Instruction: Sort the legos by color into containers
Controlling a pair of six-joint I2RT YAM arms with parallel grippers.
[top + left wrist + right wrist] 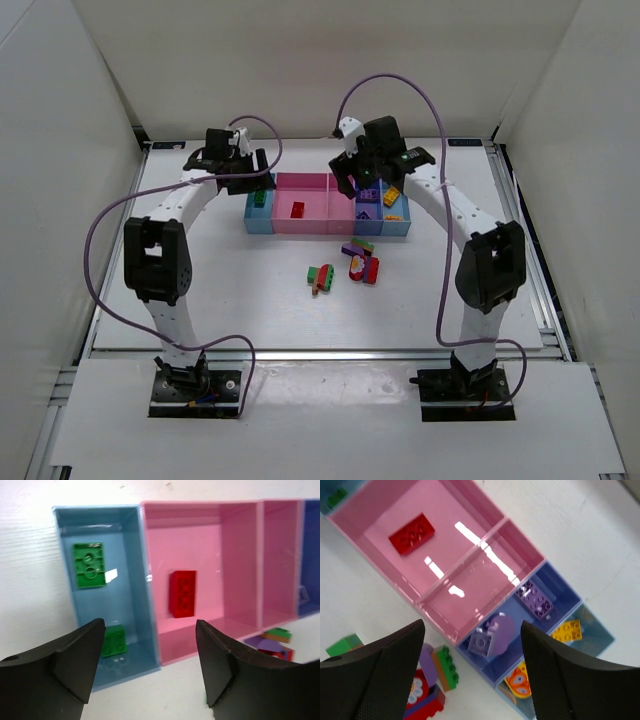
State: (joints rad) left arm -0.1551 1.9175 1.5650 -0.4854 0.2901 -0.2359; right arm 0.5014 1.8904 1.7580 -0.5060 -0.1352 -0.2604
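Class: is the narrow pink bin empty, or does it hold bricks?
Empty. The narrow pink bin shows only bare floor and glare; the red brick lies in the wide pink bin.

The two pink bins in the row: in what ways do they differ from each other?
The wide pink bin is clearly broader than the narrow pink bin. The wide pink bin holds one red brick; the narrow pink bin holds nothing. Both are pink, shallow and rectangular, and they share a wall.

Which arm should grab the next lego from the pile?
Right. The right gripper, open, hangs over the dark blue bin, close to the pile. The left gripper sits farther off, by the light blue bin.
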